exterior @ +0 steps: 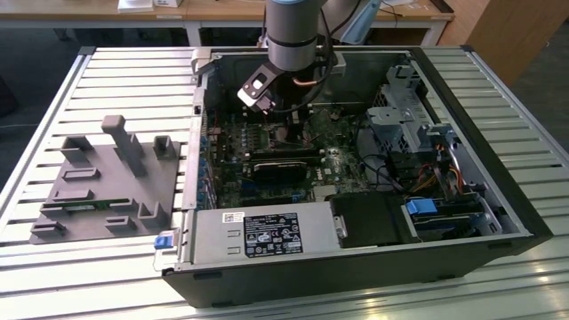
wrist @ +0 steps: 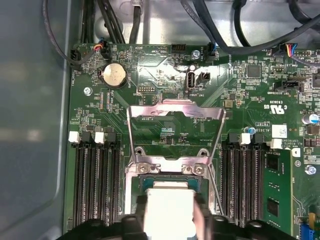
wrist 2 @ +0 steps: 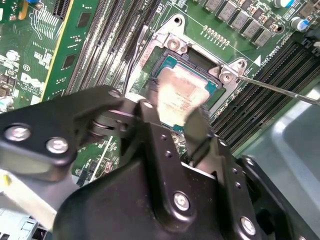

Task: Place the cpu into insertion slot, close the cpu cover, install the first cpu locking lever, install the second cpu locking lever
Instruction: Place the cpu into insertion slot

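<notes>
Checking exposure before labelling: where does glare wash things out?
First wrist view: the cpu face is blown out white. Second wrist view: it is bright but less washed out. Exterior view: the slatted table glares, the case interior is dim.

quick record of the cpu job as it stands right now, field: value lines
gripper: shut on the cpu
cpu: over the insertion slot; seated or not, cannot tell
cpu cover: open, standing clear of the slot
locking lever: unlatched, sticking out beside the slot
memory slots: on both sides of the slot
</notes>
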